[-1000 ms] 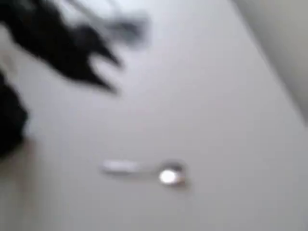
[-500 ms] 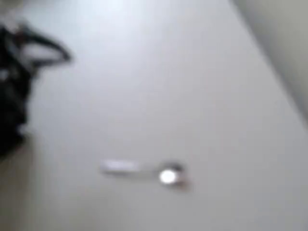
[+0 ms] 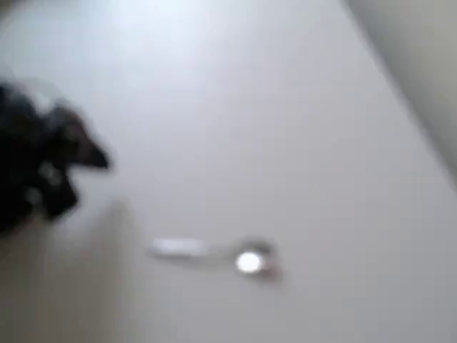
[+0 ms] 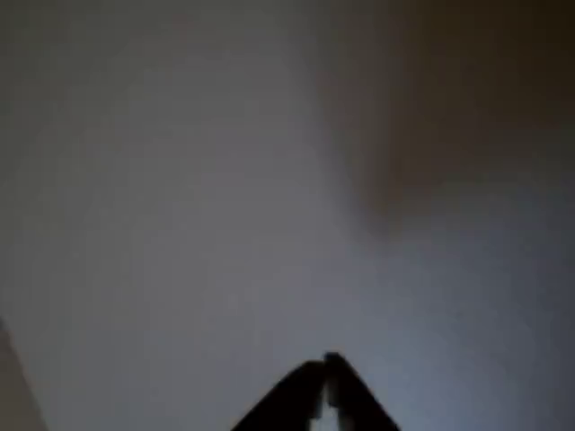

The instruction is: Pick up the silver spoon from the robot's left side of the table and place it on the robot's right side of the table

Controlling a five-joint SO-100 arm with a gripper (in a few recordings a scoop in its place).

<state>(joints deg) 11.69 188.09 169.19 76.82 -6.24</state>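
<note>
overhead view blurred throughout. the silver spoon [image 3: 214,254] is seen lying flat on the bench [image 3: 285,143], in the lower middle of the picture, with its bowl to the right and its handle stretched out to the left. nothing is touching it. the bowl is marked by a bright glint. the claw [image 3: 89,153] is seen at the left edge of the overhead view as a dark mass with a point directed to the right; it is placed up and to the left of the spoon's handle end, apart from it. a soft shadow is cast on the bench below and to the right of the dark mass. a darker strip beyond the bench edge is seen in the upper right corner of the overhead view. in the wrist view the claw [image 4: 328,377] is found at the bottom centre, its two dark fingers [image 4: 287,404] brought together at the tips, with nothing held between them; only a thin bright seam is left lower down. plain bench surface [image 4: 180,224] is seen beneath it, with a dim shadow in the upper right.
</note>
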